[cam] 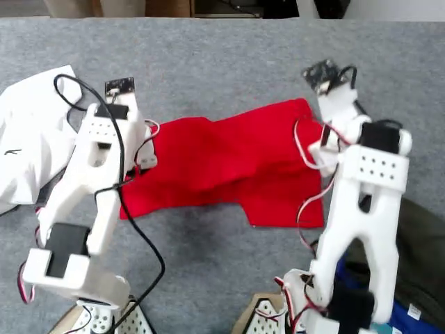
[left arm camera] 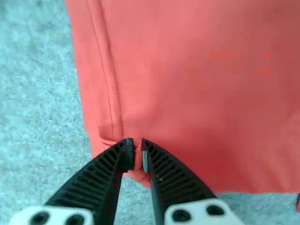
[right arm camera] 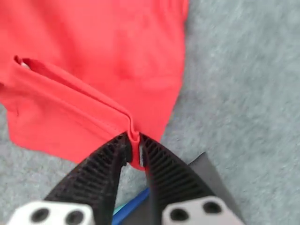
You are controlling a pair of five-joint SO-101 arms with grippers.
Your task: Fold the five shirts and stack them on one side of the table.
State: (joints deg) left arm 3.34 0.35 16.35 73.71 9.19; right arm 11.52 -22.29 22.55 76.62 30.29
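My left claw (left arm camera: 135,153) and right claw (right arm camera: 135,149) each pinch the red shirt (cam: 229,165) edge; I should lift both evenly to fold.

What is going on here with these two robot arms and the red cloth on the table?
Two arms are working on a red fabric shirt spread across the grey felt-covered table. The left gripper is shut on the shirt's hem at one end, and the right gripper pinches a folded edge at the other. A white shirt lies beside the left arm. A dark green garment and a blue garment lie by the right arm.
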